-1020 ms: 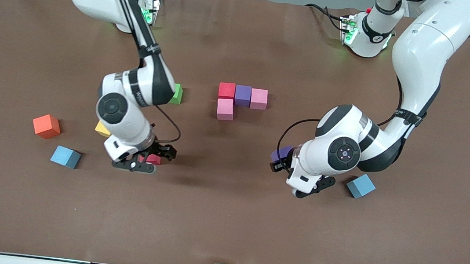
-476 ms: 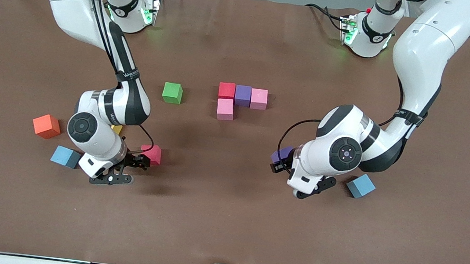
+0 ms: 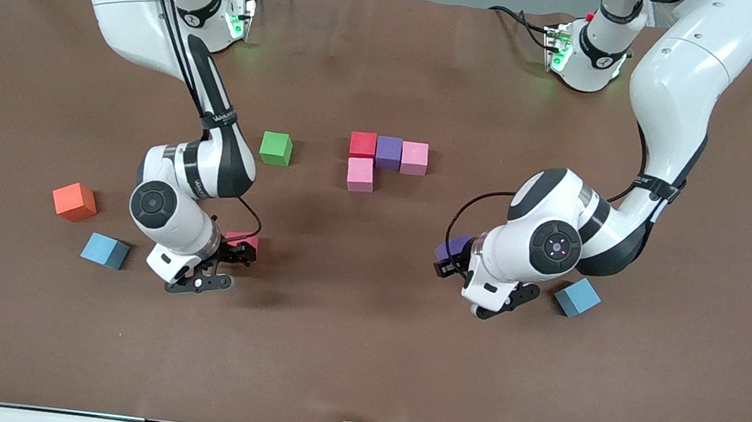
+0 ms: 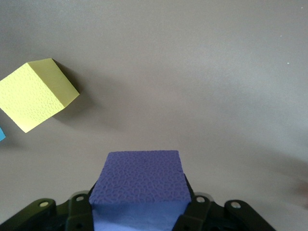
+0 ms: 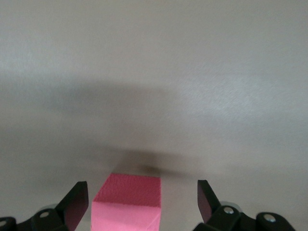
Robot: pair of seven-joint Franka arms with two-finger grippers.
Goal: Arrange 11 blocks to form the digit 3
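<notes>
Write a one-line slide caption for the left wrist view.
Left gripper shut on a purple block above the table, a yellow block nearby.

We note: row of three blocks [image 3: 388, 152] mid-table; fourth block [image 3: 360, 174] touching its end toward right arm, nearer camera. Lone block [image 3: 275, 148] beside row, toward right arm's end. Right gripper [image 3: 238, 252] open above low block [image 3: 243, 243]; left gripper [image 3: 447, 258] clamps held block [image 3: 451, 248].
</notes>
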